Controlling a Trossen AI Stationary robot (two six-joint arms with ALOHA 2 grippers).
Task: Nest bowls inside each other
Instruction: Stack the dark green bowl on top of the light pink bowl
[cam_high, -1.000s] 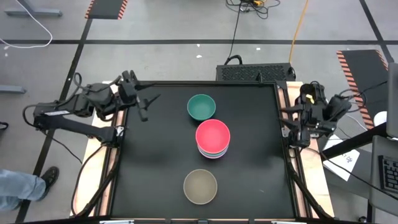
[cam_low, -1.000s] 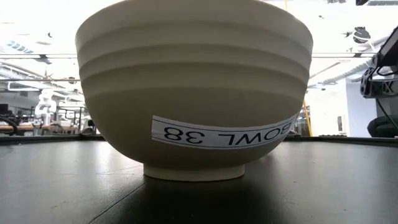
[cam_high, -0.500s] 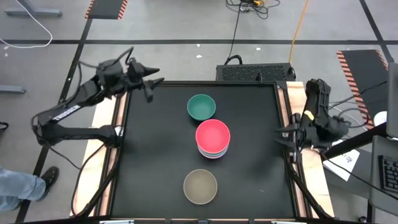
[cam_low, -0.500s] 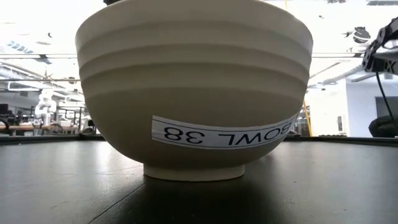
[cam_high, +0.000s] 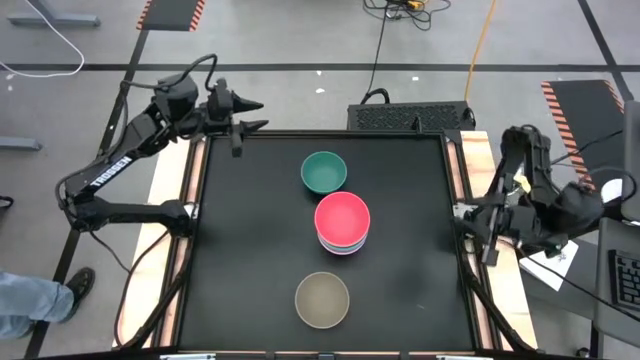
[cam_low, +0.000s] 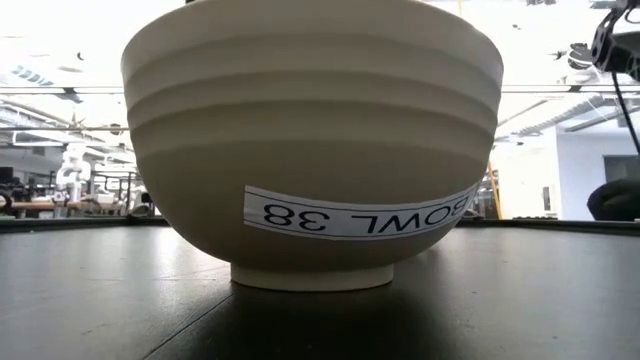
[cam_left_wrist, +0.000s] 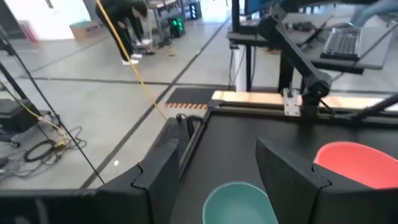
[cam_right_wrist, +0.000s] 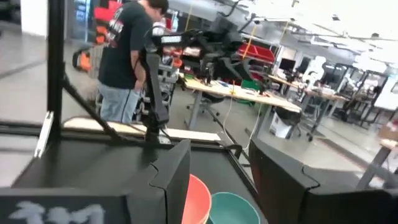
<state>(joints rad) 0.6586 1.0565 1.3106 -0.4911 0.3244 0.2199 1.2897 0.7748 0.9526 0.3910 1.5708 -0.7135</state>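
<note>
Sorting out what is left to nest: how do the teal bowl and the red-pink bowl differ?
The teal bowl stands alone on the table; the red-pink bowl tops a stack of bowls, whose rims show beneath it. The teal bowl lies nearer the table's far edge, the red-pink bowl near its middle. In the high view the red-pink bowl looks a little wider, likely because it sits higher. Both are round, upright and empty, and stand one behind the other.

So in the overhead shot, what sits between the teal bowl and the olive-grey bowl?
The stack of nested bowls, topped by the red-pink bowl, sits between the teal bowl and the olive-grey bowl; the high view shows this.
</note>
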